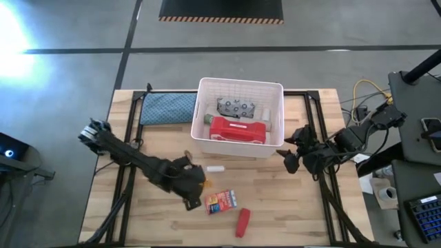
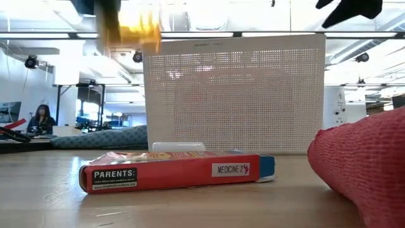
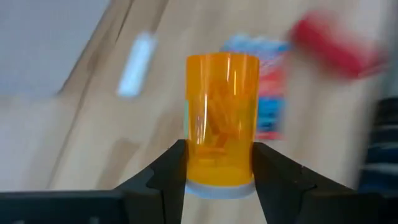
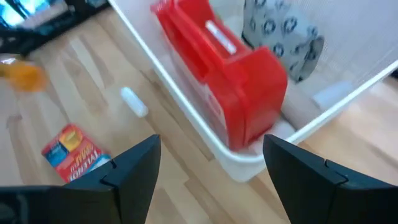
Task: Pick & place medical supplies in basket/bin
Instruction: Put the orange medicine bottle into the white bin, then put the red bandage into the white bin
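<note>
Red case (image 1: pixel 237 129) and patterned soft pack (image 1: pixel 238 108) inside white bin (image 1: pixel 205 89) (left end effector (image 3: pixel 219 167) pinching orange bottle (image 3: pixel 221 118), right end effector (image 4: pixel 210 165) spread)

The left arm is reaching across the counter's middle, its gripper (image 1: pixel 195 180) clamping an orange vial (image 3: pixel 222 118). The right arm is hovering near the right edge, its gripper (image 1: pixel 289 152) spread wide.

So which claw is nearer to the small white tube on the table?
Left. The left claw, holding an orange pill bottle, sits just beside the white tube; the right claw waits open beyond the bin's corner.
</note>
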